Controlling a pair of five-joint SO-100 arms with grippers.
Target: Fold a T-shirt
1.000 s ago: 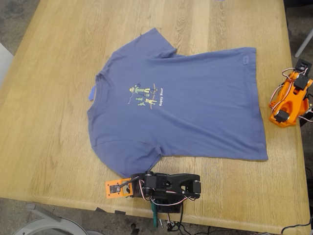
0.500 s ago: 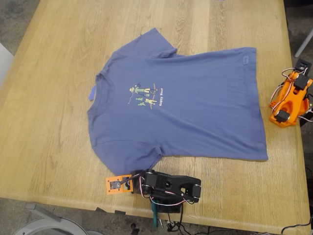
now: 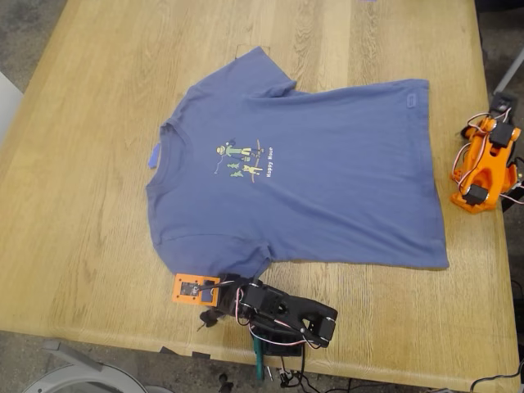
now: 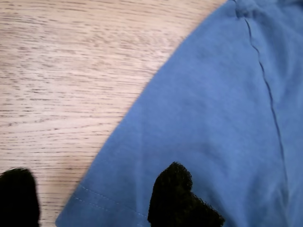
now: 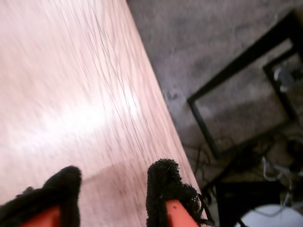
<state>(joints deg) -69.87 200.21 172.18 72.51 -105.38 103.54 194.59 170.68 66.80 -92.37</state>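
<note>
Two tools are gaping: your first tool (image 4: 94, 198) is straddling the T-shirt (image 3: 311, 188) sleeve hem, your second tool (image 5: 113, 189) is hanging over the surface (image 3: 98, 164) edge.

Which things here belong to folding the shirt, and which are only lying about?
For the job:
T-shirt, spread flat
my first gripper, open over a sleeve hem
my second gripper, open over the table edge

Lying about:
wooden table
floor cables
</note>
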